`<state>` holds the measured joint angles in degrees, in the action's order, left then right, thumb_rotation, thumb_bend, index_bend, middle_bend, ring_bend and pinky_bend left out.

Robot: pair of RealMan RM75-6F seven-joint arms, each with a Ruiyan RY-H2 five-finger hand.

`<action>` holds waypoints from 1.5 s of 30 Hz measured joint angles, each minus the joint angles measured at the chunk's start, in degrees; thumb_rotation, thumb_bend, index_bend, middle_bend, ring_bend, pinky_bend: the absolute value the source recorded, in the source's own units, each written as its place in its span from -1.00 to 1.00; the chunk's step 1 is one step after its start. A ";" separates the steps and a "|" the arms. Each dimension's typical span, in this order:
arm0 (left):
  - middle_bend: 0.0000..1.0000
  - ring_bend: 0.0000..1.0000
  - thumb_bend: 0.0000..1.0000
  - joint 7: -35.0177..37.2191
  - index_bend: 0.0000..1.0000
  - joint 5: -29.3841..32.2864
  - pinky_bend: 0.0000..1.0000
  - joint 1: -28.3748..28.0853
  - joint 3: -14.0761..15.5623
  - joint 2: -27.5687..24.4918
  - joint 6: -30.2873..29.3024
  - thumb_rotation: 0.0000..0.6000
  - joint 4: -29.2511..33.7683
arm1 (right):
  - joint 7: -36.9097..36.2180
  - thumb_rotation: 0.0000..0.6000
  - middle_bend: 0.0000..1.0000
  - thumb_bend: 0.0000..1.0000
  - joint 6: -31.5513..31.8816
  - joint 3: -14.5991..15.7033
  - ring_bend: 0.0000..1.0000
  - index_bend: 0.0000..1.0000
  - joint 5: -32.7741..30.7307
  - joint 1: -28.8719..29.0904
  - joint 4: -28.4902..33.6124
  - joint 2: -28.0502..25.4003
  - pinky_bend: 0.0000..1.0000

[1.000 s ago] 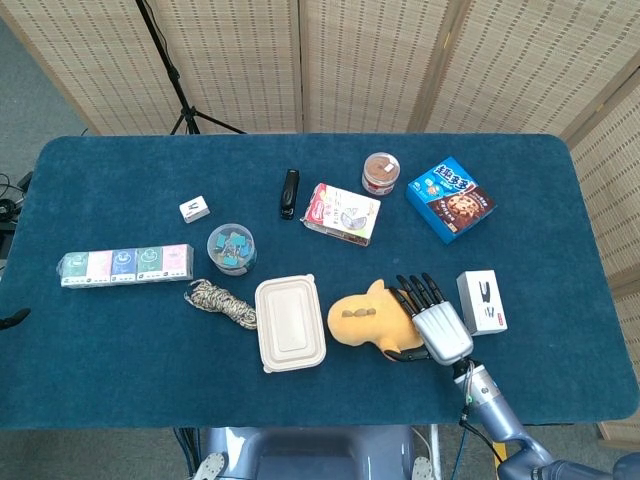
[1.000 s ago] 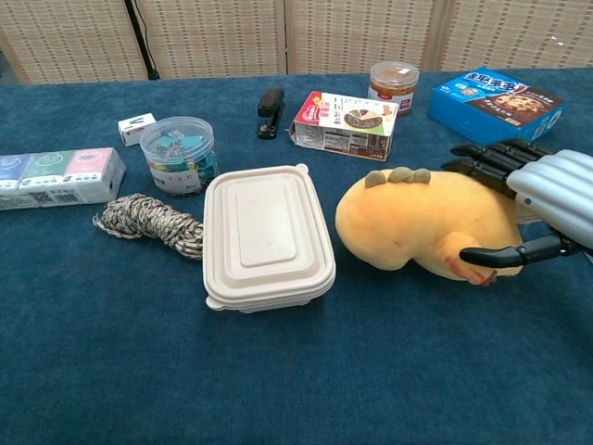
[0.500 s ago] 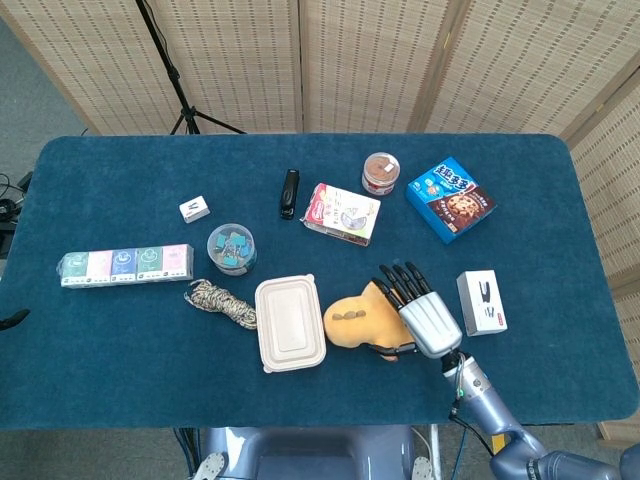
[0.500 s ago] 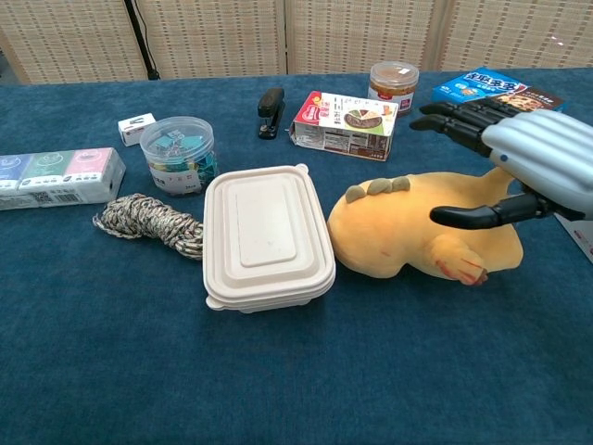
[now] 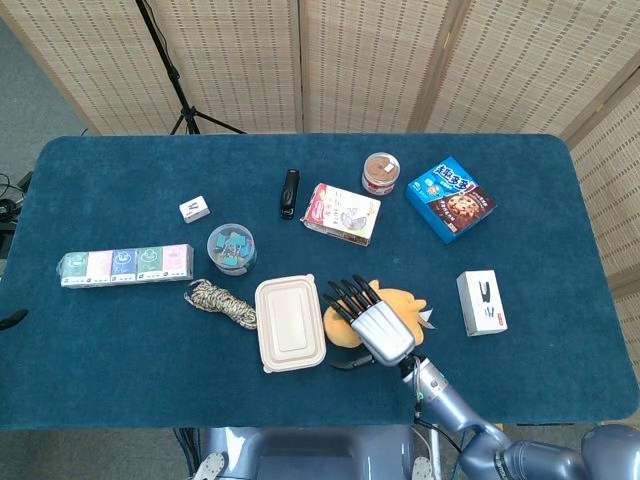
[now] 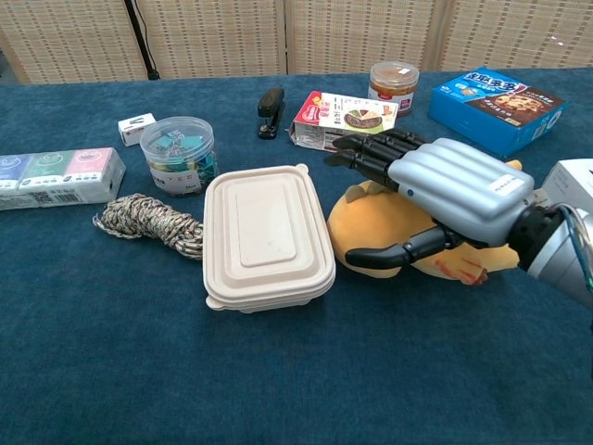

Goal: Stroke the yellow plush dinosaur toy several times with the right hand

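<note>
The yellow plush dinosaur [image 5: 404,304] [image 6: 384,221] lies on the blue table just right of the lidded box. My right hand [image 5: 374,324] [image 6: 435,190] lies flat over its head end with the fingers stretched out and apart, covering most of the toy. The dark fingertips [image 6: 357,156] reach past the plush toward the box's far corner, and the thumb [image 6: 389,255] runs along the toy's near side. Nothing is gripped. Of my left hand only a dark fingertip shows, at the left edge of the head view.
A beige lidded box [image 5: 289,322] [image 6: 266,235] touches the toy's left side. A rope coil [image 6: 148,222], clip jar [image 6: 177,153], tissue pack [image 6: 56,178], stapler [image 6: 271,111], snack box [image 6: 343,120], brown jar [image 6: 393,85], blue cookie box [image 6: 496,105] and white box [image 5: 481,301] surround them.
My right hand has swept leftward along the dinosaur, from its tail end at the right to over its head beside the lidded box. The plush shifted slightly under it.
</note>
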<state>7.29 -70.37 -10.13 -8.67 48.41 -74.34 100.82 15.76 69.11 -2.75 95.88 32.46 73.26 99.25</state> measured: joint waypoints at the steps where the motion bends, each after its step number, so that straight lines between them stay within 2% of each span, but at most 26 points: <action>1: -1.00 -1.00 -1.00 0.06 -1.00 0.04 -1.00 0.01 -0.02 -0.02 -0.01 1.00 -0.05 | 0.15 -1.00 -1.00 -1.00 -0.05 0.06 -1.00 -1.00 0.00 0.06 -0.68 0.42 -1.00; 13: -1.00 -1.00 -1.00 -1.56 -1.00 0.47 -1.00 -0.30 -0.01 0.37 0.13 1.00 0.20 | -2.86 -1.00 -1.00 -1.00 1.43 0.68 -1.00 -1.00 -2.03 -1.70 -6.77 2.65 -1.00; 22: -1.00 -1.00 -1.00 -2.29 -1.00 0.65 -1.00 -0.39 -0.01 0.57 0.07 1.00 0.45 | -4.08 -1.00 -1.00 -1.00 4.00 0.94 -1.00 -1.00 -3.03 -4.05 -6.44 0.55 -1.00; 28: -1.00 -1.00 -1.00 -2.78 -1.00 0.40 -1.00 -0.38 0.12 0.71 -0.12 1.00 0.68 | -4.54 -1.00 -1.00 -1.00 4.64 2.17 -1.00 -1.00 -3.46 -5.78 -5.81 -0.80 -1.00; 45: -1.00 -1.00 -1.00 -2.77 -1.00 0.64 -1.00 -0.43 0.11 0.65 0.11 1.00 0.65 | -5.40 -1.00 -1.00 -1.00 5.53 2.46 -1.00 -1.00 -5.87 -9.27 -8.95 -2.34 -1.00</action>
<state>4.52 -69.72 -10.56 -8.56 49.06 -74.23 101.47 10.36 74.64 -0.29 90.01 23.20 64.31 96.91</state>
